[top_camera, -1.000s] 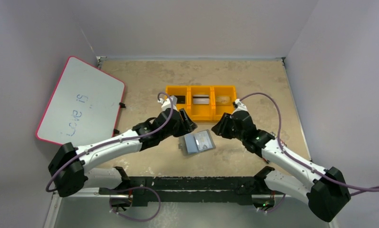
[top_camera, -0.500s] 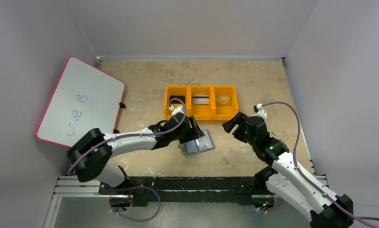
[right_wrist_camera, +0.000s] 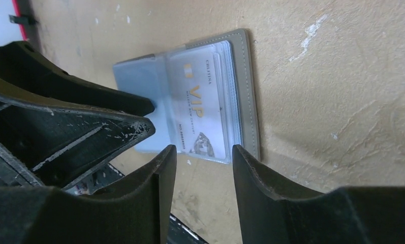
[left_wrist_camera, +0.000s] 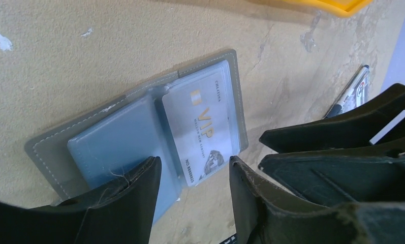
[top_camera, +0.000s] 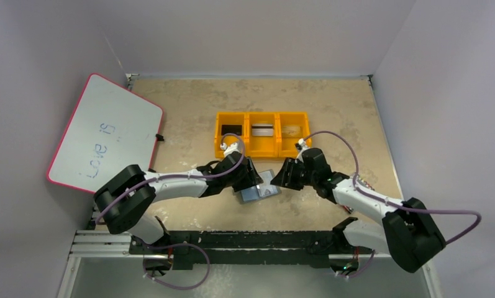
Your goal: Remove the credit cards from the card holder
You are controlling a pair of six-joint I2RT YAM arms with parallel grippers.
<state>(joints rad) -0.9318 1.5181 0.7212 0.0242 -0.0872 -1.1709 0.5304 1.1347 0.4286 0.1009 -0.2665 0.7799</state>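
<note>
The card holder (top_camera: 264,187) lies open and flat on the table, grey-edged with pale blue pockets (left_wrist_camera: 114,137). A silver-white VIP credit card (left_wrist_camera: 203,127) (right_wrist_camera: 203,109) sits inside its right-hand pocket. My left gripper (top_camera: 252,177) (left_wrist_camera: 194,165) is open, low over the holder's near edge, one finger above the left pocket. From the right, my right gripper (top_camera: 282,176) (right_wrist_camera: 204,151) comes in at the card end, open with nothing between its fingers. A black card (top_camera: 231,130), a striped silver card (top_camera: 263,130) and a pale card (top_camera: 290,130) lie in the yellow bin.
The yellow three-part bin (top_camera: 276,149) stands just behind the holder. A pink-rimmed whiteboard (top_camera: 105,133) leans at the left wall. A pack of markers lies on the table to the right of the holder. The two grippers are very close together.
The left gripper came down from the bin to the holder. The right gripper drew back to the right, then returned to the holder's right edge.
</note>
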